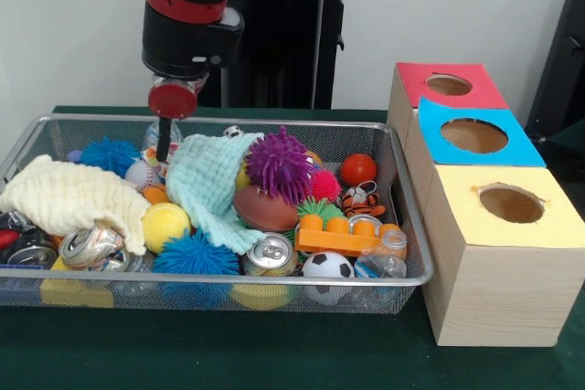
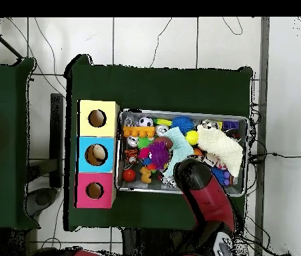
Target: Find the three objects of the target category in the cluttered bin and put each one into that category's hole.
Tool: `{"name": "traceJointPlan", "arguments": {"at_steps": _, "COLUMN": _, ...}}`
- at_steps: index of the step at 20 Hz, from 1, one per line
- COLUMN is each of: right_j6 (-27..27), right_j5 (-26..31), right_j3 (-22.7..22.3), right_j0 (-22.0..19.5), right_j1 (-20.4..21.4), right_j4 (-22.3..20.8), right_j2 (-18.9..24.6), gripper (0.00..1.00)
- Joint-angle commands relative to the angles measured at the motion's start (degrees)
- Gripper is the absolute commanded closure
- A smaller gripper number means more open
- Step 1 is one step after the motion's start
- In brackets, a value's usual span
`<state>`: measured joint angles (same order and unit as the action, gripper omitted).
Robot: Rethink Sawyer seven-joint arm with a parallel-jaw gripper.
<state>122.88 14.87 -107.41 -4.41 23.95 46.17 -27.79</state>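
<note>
The wire mesh bin (image 1: 219,274) is full of toys, cans and cloths; it also shows in the overhead view (image 2: 180,112). My gripper (image 1: 163,154) reaches down into its far left part, between the cream cloth (image 1: 73,198) and the mint cloth (image 1: 206,184). A small white scrap with red and yellow print (image 1: 149,154) lies at the gripper's tip; I cannot tell if it is a wrapper. No other wrapper shows. The yellow-topped box (image 1: 548,221) with its hole (image 1: 510,204) stands right of the bin, nearest the camera. In the overhead view the arm (image 2: 194,175) hides the gripper.
The blue-topped box (image 1: 512,139) and the red-topped box (image 1: 416,79) stand behind the yellow one. In the bin lie a purple spiky ball (image 1: 279,163), a brown football (image 1: 265,209), an orange brick (image 1: 343,235), cans (image 1: 270,253) and a soccer ball (image 1: 326,267).
</note>
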Motion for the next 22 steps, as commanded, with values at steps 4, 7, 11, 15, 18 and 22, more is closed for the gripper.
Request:
{"name": "traceJointPlan", "arguments": {"at_steps": 4, "right_j6": 11.17, "right_j5": -6.46, "right_j3": -3.21, "right_j0": -4.25, "right_j1": 1.69, "right_j4": 0.73, "right_j2": 11.78, "gripper": 0.00}}
{"name": "traceJointPlan", "arguments": {"at_steps": 7, "right_j6": 11.38, "right_j5": -8.09, "right_j3": -3.94, "right_j0": -5.02, "right_j1": 1.84, "right_j4": 0.28, "right_j2": 13.22, "gripper": 0.00}}
{"name": "traceJointPlan", "arguments": {"at_steps": 11, "right_j6": 11.23, "right_j5": -10.01, "right_j3": -6.91, "right_j0": -7.02, "right_j1": 4.14, "right_j4": -0.67, "right_j2": 14.59, "gripper": 0.00}}
{"name": "traceJointPlan", "arguments": {"at_steps": 15, "right_j6": 11.45, "right_j5": -10.70, "right_j3": -7.11, "right_j0": -7.51, "right_j1": 4.10, "right_j4": -1.01, "right_j2": 14.93, "gripper": 0.00}}
{"name": "traceJointPlan", "arguments": {"at_steps": 18, "right_j6": 11.54, "right_j5": -10.60, "right_j3": -7.12, "right_j0": -7.41, "right_j1": 4.05, "right_j4": -0.96, "right_j2": 14.84, "gripper": 0.00}}
{"name": "traceJointPlan", "arguments": {"at_steps": 22, "right_j6": 11.85, "right_j5": -10.42, "right_j3": -7.49, "right_j0": -7.17, "right_j1": 4.03, "right_j4": -0.68, "right_j2": 15.05, "gripper": 0.00}}
